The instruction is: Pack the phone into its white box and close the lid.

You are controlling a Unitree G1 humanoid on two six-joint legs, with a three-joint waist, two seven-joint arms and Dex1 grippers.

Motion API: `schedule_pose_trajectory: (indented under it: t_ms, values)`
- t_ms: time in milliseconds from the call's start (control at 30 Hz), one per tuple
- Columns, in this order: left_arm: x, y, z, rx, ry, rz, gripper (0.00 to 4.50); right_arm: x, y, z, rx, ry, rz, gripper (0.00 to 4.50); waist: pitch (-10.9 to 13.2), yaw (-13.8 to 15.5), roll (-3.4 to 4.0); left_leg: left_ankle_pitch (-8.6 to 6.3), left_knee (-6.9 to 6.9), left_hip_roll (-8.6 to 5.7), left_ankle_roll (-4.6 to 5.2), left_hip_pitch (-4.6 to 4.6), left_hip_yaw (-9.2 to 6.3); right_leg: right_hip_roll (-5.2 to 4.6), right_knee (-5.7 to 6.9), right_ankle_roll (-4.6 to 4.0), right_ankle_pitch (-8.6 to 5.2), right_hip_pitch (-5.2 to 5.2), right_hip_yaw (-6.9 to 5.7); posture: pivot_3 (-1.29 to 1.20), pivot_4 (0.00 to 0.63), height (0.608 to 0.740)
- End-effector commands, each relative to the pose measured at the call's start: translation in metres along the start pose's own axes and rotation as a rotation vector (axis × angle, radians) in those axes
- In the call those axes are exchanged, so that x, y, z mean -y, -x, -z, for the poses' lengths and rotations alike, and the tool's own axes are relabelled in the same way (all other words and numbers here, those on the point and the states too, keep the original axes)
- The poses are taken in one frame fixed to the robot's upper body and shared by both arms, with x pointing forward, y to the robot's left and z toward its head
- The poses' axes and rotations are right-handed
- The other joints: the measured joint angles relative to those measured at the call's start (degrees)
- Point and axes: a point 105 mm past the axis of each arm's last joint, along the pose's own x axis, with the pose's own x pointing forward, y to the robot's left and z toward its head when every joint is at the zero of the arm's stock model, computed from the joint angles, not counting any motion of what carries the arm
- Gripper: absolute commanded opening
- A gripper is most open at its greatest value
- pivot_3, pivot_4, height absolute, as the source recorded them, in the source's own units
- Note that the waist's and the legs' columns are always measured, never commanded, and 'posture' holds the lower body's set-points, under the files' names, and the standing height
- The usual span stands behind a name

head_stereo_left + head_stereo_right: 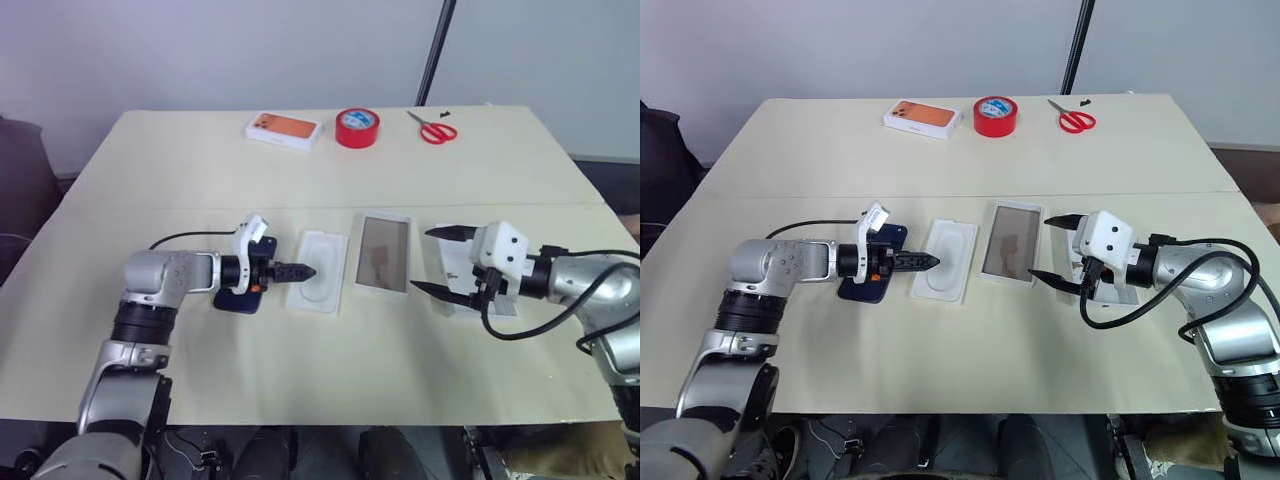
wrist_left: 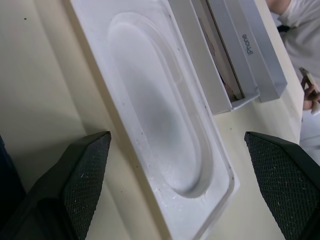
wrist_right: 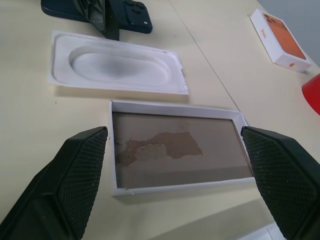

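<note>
- The phone [image 1: 236, 299] lies flat on the table [image 1: 300, 180], half hidden beneath the left arm's wrist and just beside the white box [image 1: 318, 285] on the robot's left.
- The left gripper [image 1: 300, 271], fingers spread and holding nothing, points nearly level across the box's near edge, its tips past the phone rather than over it.
- The right gripper [image 1: 425, 260], jaws wide and empty, hovers above what appears to be the lid [image 2: 250, 50], with an open tray [image 3: 175, 145] lying between lid and box.
- Judged step: getting hold of the phone, which is not yet gripped or lifted.
- To do it well, the left gripper likely needs to draw back and tip downward until its fingers straddle the phone's two long sides near the middle, clear of the camera corner.
- The glossy back looks slippery and the body sits thin on the table, so a squeeze on the edges should beat a pinch from above.
- The lift should be level, and the phone lined up with the box's long axis before it is lowered.
- The box sits close and looks light, so a low sweep could nudge it out of line.
- The right gripper is best kept back until the phone is seated.
</note>
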Motion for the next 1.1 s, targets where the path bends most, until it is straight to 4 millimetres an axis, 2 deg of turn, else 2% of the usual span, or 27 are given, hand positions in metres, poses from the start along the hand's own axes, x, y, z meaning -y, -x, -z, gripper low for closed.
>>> schedule_pose_trajectory:
  t_ms: [33, 67, 100, 333, 533, 733, 900, 1000, 1100]
  values:
    - [-0.005, -0.006, 0.014, -0.043, 0.071, -0.016, 4.12, 0.002, 0.004, -0.012, 0.031, 0.056, 0.028, 4.5, 0.0, 0.2, -0.01, 0.0, 0.0, 0.0, 0.0, 0.0, 0.0, -0.02, -0.01, 0.0, 0.0, 0.01, 0.0, 0.0, 0.15, 0.74]
    - [-0.008, -0.006, 0.018, -0.05, 0.077, -0.025, 4.01, 0.002, 0.004, -0.012, 0.03, 0.055, 0.03, 4.5, 0.0, 0.2, -0.01, 0.0, 0.0, 0.0, 0.0, 0.0, -0.01, -0.02, -0.01, 0.0, 0.0, 0.01, 0.0, 0.0, 0.15, 0.74]
    - [-0.01, -0.006, 0.019, -0.042, 0.106, -0.033, 3.66, 0.003, 0.004, -0.012, 0.029, 0.056, 0.033, 4.5, 0.0, 0.1, -0.01, 0.0, 0.0, 0.0, 0.0, 0.0, -0.01, -0.03, -0.02, 0.0, 0.0, 0.01, 0.0, 0.0, 0.15, 0.74]
    - [-0.007, -0.009, 0.022, -0.045, 0.147, -0.018, 0.2, 0.001, 0.002, -0.011, 0.031, 0.06, 0.034, 4.5, 0.0, 0.1, 0.0, 0.0, -0.01, -0.02, 0.0, -0.01, 0.0, -0.02, -0.02, 0.0, 0.0, 0.0, 0.0, 0.0, 0.15, 0.74]
    - [-0.01, -0.001, 0.009, 0.027, 0.207, -0.028, 0.2, -0.006, -0.007, -0.01, 0.036, 0.069, 0.002, 4.5, 0.0, 0.0, 0.01, 0.0, -0.01, -0.01, -0.01, 0.01, -0.01, -0.02, 0.0, 0.01, 0.0, 0.01, -0.01, 0.0, 0.15, 0.74]
    - [-0.006, 0.007, -0.012, 0.147, 0.262, -0.008, 0.2, -0.03, -0.041, -0.014, 0.071, 0.023, -0.1, 4.5, 0.0, -0.3, -0.03, 0.02, -0.01, 0.01, -0.03, 0.02, -0.01, 0.01, 0.03, 0.01, 0.0, -0.03, 0.0, 0.0, 0.15, 0.74]
    - [-0.009, 0.017, -0.02, 0.192, 0.254, -0.047, 0.2, -0.042, -0.063, 0.015, -0.056, -0.041, -0.159, 4.5, 0.0, -0.1, -0.11, 0.03, 0.0, 0.0, -0.05, -0.03, -0.02, 0.0, 0.02, 0.01, 0.01, -0.07, 0.0, 0.0, 0.15, 0.74]
    - [-0.011, 0.023, -0.025, 0.221, 0.242, -0.074, 0.2, -0.04, -0.07, 0.03, -0.142, -0.049, -0.163, 4.5, 0.0, -0.1, -0.11, 0.03, -0.01, 0.0, -0.06, -0.04, -0.02, -0.01, 0.02, 0.01, 0.01, -0.07, 0.0, 0.0, 0.15, 0.74]
    - [-0.013, 0.027, -0.027, 0.241, 0.232, -0.098, 0.17, -0.038, -0.071, 0.038, -0.185, -0.102, -0.188, 3.64, 0.0, -0.1, -0.12, 0.03, 0.0, 0.0, -0.06, -0.04, -0.02, -0.03, 0.02, 0.01, 0.01, -0.09, 0.0, 0.0, 0.15, 0.74]
